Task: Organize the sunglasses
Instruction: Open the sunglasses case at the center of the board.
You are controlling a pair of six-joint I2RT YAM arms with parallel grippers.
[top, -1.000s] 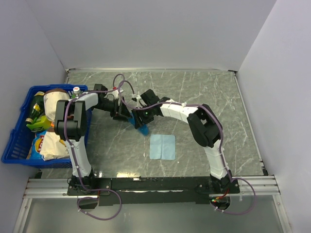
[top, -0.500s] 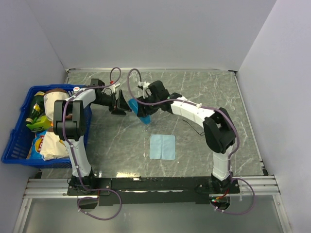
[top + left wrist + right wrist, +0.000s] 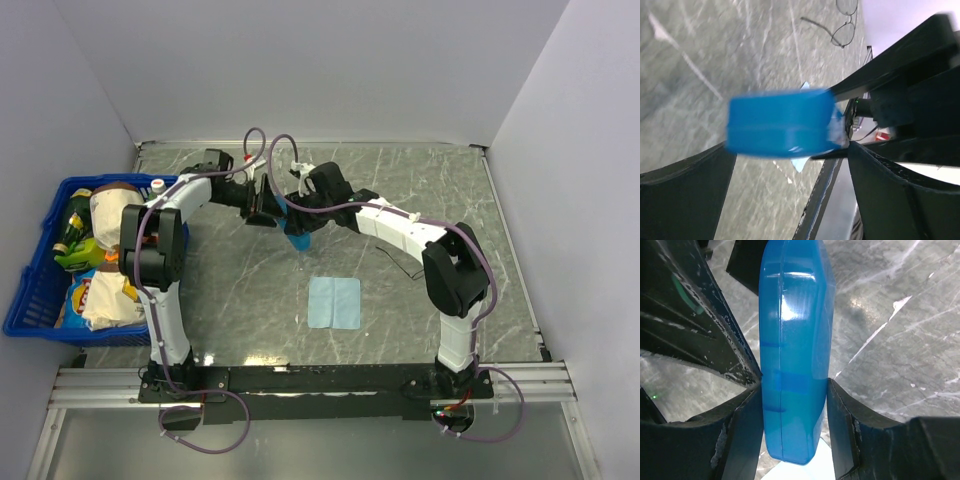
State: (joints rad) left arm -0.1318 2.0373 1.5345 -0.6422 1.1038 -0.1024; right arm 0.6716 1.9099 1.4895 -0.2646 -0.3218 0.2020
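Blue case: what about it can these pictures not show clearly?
Top view: blue case mostly hidden under the right arm.
Left wrist view: it is blurred; contact with the left fingers is unclear.
Right wrist view: its far end is cut off by the top edge.

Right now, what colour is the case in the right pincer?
The case is translucent blue, clearest in the right wrist view.

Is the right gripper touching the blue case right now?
Touching. The right wrist view shows both fingers of the right gripper pressed flat against the long sides of the blue case, with no gap on either side.
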